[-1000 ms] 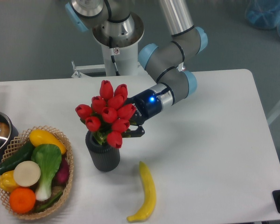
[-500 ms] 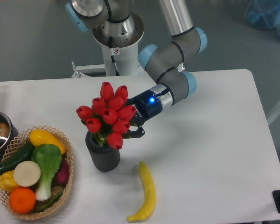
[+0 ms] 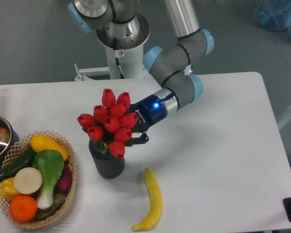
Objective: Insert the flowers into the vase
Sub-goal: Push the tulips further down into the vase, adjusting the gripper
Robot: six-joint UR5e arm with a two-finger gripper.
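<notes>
Black jaws [image 3: 135, 140] sit right behind the flowers [image 3: 109, 121], mostly hidden by the blooms; only one fingertip [image 3: 142, 139] shows clear at lower right, so I can't tell whether they're clamped on the stems or parted. Flowers stand roughly upright, heads leaning a bit left, with stems and leaves going down into the mouth of the vase [image 3: 106, 161]; how deep they reach isn't visible. Vase stands upright on the bench [image 3: 223, 145], between the basket [image 3: 69, 187] and the banana [image 3: 152, 200], touching neither as far as I can see. My read: insertion step, near its end, bunch already in the mouth. Next move likely calls for a straight push down until the bunch seats, then release and a retreat up and right, clear of the heads. Risk: the bunch is wider than the vase, so a sideways pull could tip it. Wrist reaches in from the upper right, forearm sloping down-left toward the vase, blue light lit on the tool flange.
</notes>
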